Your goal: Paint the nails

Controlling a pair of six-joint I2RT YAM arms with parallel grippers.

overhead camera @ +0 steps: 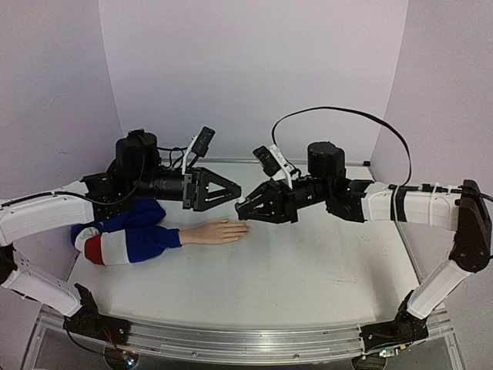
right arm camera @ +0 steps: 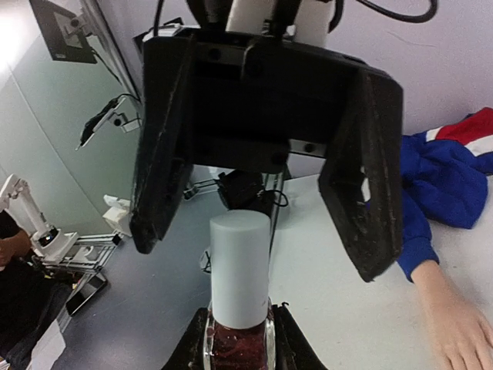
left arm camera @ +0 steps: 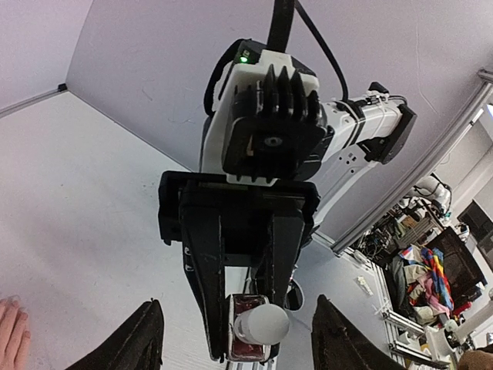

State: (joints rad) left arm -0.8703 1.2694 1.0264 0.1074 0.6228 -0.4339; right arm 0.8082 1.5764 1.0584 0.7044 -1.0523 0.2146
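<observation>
A peach mannequin hand (overhead camera: 218,232) lies palm down on the white table (overhead camera: 308,285), in a blue, white and red striped sleeve (overhead camera: 127,240). Its nails at the fingertips (overhead camera: 243,228) are too small to make out. My right gripper (overhead camera: 245,210) hovers just above those fingertips, shut on a dark red polish bottle (right arm camera: 237,351) with a white cap (right arm camera: 239,266). My left gripper (overhead camera: 231,195) faces it, open. In the right wrist view its two fingers (right arm camera: 158,193) stand either side of the cap without touching it. The left wrist view shows the cap (left arm camera: 262,324) end-on.
Lavender walls close the table on three sides. An aluminium rail (overhead camera: 231,339) runs along the near edge between the two arm bases. A black cable (overhead camera: 339,112) loops above the right arm. The sleeve lies under the left arm.
</observation>
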